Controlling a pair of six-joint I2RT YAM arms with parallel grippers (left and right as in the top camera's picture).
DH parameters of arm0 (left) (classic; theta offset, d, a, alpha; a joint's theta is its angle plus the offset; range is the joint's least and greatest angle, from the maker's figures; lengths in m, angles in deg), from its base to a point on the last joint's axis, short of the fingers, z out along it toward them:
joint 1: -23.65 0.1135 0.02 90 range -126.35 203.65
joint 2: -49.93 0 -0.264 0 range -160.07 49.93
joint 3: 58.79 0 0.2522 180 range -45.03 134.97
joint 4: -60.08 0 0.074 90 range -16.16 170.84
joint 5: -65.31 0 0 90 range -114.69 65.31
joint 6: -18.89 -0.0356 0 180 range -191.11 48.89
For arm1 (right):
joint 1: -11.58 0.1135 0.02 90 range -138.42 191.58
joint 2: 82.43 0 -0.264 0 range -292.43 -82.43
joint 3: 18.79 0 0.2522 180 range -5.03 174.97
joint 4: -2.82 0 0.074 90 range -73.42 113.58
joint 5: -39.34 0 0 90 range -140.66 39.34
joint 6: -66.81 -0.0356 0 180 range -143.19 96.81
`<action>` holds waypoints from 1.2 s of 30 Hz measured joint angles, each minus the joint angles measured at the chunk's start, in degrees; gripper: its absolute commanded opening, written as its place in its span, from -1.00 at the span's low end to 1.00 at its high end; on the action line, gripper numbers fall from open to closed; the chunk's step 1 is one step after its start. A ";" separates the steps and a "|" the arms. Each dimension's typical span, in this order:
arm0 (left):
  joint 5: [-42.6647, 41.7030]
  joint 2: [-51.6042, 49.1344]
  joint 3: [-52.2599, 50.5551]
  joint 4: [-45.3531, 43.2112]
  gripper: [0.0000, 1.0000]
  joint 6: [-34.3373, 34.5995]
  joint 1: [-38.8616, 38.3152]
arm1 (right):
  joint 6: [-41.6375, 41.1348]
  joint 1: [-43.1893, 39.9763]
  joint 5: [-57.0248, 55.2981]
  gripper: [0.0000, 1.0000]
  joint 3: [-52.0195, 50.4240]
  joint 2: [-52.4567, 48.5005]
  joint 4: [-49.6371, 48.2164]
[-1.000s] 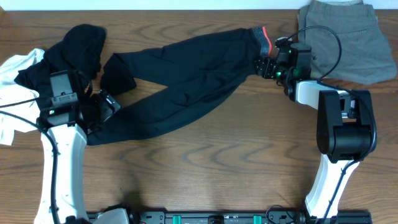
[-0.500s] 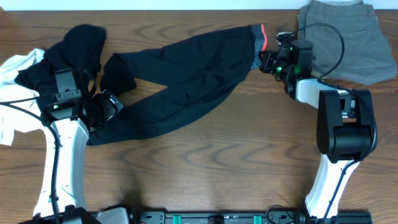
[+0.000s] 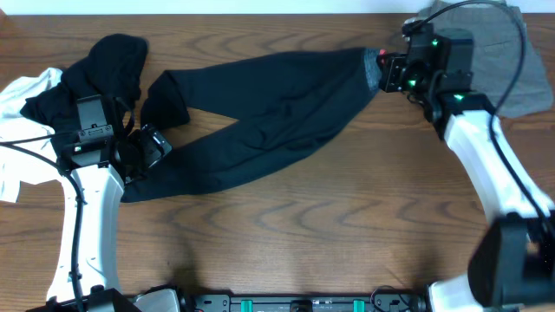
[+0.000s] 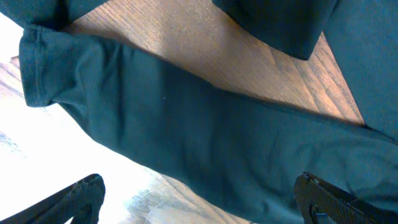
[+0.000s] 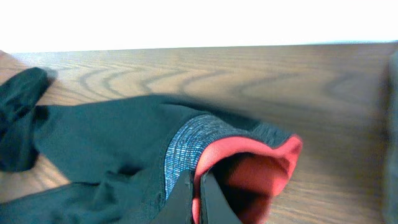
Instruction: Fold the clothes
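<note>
Toward the far right of the table [image 3: 312, 251], we see the right gripper [image 3: 384, 73] pinched shut on the waistband [image 5: 186, 146] of the black trousers [image 3: 269, 113], which sprawl across the wood; the left gripper [image 3: 146, 147] hangs wide apart over one leg; we judge that so thin a pinch may slip, or drag cloth onto the grey shorts [image 3: 520, 78]; the surface is bare wood grain, with a blank white strip beyond its far edge.
</note>
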 measured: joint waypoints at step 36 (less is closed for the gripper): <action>-0.02 -0.02 -0.02 -1.77 0.96 0.00 0.00 | -0.72 4.07 -14.49 0.98 35.06 -30.25 13.18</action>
